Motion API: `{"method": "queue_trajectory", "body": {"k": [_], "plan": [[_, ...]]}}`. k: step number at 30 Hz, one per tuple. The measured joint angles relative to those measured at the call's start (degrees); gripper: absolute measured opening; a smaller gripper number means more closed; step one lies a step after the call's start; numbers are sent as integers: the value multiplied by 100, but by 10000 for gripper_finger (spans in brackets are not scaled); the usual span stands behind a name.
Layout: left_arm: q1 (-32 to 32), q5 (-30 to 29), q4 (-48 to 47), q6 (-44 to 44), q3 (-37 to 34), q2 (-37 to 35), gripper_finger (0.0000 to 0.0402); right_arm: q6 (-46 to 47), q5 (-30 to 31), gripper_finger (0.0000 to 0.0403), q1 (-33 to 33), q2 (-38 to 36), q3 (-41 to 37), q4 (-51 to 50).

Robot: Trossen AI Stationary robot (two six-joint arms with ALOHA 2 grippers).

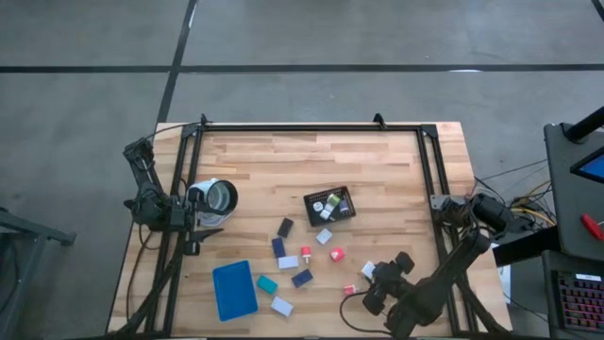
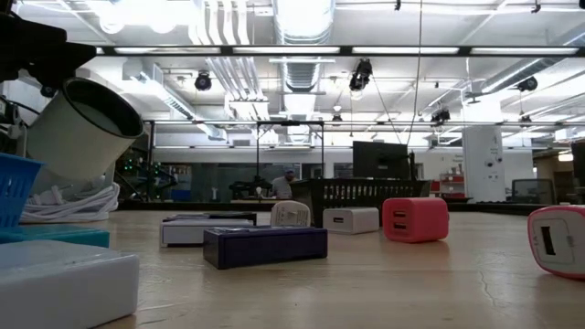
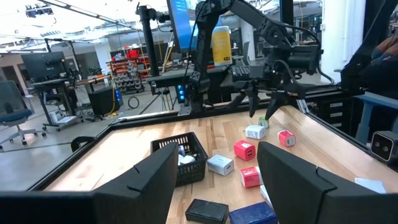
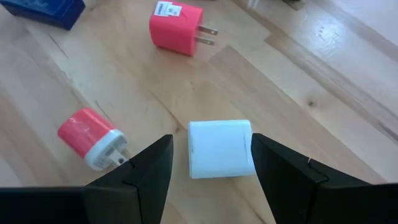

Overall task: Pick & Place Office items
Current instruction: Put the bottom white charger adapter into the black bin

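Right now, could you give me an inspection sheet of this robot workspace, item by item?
Surface: wooden table, dark frame rails along its edges.
Job's things: white charger block between the right gripper's fingers; pink plug-in charger and a red-and-white one beside it; navy, white and teal blocks, such as the navy block, scattered mid-table.
Clutter: black mesh basket holding some pieces; blue tray near the front edge.
Grippers: right gripper open, straddling the white block, not closed on it; left gripper open, raised at the table's left side.
Cables: wires at the right edge.
Surroundings: workshop with desks, monitors and ceiling lights.
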Motion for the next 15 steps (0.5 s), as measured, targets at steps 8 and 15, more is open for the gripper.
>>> {"method": "queue_trajectory", "body": {"k": [8, 15], "plan": [[0, 0, -4, 2, -1, 0, 225, 7, 0, 215, -2, 17, -150, 156], [0, 0, -4, 1, 1, 0, 225, 7, 1, 215, -6, 17, -513, 648]]}}
